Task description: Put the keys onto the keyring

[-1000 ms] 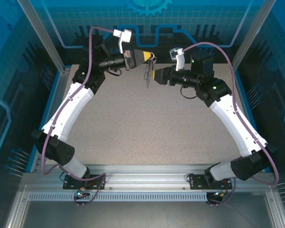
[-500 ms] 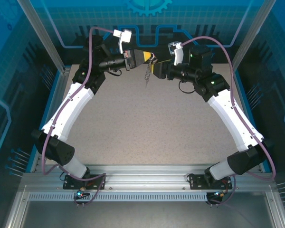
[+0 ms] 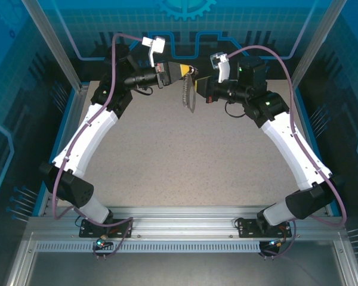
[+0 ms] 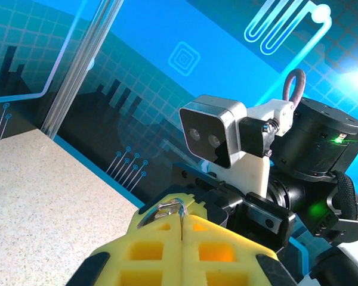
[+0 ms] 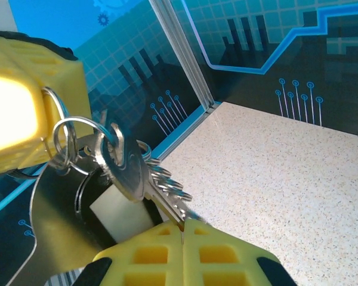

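Note:
Both arms meet high over the table's far middle. My left gripper (image 3: 192,71) (image 4: 182,210) is shut on the keyring (image 4: 167,207), a thin wire ring pinched at the tips of its yellow fingers (image 5: 24,113). From that keyring (image 5: 71,136) hang a silver key (image 5: 128,173) and a short chain of small rings (image 5: 170,186). The bunch (image 3: 187,95) dangles between the two grippers. My right gripper (image 5: 182,225) (image 3: 196,94) is shut on the tip of the key's blade, just below and right of the left gripper.
The speckled table (image 3: 179,167) lies well below both grippers. The blue back wall (image 3: 185,36) and a metal corner post (image 5: 185,59) stand close behind them. The right arm's wrist camera (image 4: 213,132) sits right in front of the left gripper.
The right gripper moved slightly up and shut on the key's blade. The hanging bunch swung slightly. The left arm has held still.

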Controlling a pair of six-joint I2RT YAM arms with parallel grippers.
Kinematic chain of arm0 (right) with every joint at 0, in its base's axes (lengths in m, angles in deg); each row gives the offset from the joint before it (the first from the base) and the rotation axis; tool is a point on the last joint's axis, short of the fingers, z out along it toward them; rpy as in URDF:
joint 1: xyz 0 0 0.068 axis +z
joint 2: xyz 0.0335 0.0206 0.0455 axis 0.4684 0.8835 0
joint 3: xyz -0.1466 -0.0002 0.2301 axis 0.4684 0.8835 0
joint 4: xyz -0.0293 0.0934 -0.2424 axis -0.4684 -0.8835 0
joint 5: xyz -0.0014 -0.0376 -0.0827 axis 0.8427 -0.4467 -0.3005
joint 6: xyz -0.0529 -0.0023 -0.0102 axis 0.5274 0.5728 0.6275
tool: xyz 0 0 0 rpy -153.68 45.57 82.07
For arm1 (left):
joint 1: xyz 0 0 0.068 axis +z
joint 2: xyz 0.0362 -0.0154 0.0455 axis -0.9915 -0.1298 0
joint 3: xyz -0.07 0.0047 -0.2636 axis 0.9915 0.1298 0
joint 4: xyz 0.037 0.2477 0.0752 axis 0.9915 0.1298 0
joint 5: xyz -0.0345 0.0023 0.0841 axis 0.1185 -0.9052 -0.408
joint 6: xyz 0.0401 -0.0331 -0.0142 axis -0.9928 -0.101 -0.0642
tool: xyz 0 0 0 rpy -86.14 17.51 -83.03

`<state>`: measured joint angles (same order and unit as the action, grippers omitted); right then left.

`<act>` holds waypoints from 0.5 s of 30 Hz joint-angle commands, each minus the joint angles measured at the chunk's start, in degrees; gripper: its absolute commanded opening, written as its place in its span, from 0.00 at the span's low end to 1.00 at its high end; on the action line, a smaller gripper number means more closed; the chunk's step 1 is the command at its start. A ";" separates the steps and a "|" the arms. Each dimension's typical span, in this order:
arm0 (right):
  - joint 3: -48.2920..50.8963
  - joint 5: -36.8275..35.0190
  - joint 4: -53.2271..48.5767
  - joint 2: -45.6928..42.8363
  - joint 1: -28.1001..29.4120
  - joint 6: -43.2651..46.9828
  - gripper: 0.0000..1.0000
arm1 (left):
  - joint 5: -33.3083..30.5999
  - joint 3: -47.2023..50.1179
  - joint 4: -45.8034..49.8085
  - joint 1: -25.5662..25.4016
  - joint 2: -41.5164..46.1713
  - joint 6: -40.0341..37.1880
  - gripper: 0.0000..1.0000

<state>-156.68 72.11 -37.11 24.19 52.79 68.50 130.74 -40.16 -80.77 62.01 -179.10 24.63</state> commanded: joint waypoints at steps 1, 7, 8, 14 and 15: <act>-1.46 0.83 -1.43 -0.70 0.63 1.26 0.00 | -0.06 -0.40 -2.31 -0.39 1.19 0.15 0.00; -0.23 1.09 -2.82 -1.47 1.04 2.50 0.00 | -0.97 0.40 -3.84 -0.41 1.43 0.92 0.00; 0.13 1.19 -2.86 -1.60 1.23 2.60 0.00 | -1.07 0.44 -4.02 -0.38 1.58 1.06 0.00; 0.68 1.33 -2.87 -1.19 3.37 2.95 0.00 | -1.39 1.07 -4.50 -0.43 1.80 1.28 0.00; 0.43 1.28 -2.82 -1.00 3.79 3.04 0.00 | -1.57 1.26 -4.66 -0.40 1.87 1.30 0.00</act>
<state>-156.52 72.87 -38.93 24.06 54.95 70.27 130.07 -39.40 -82.23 61.99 -179.10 25.03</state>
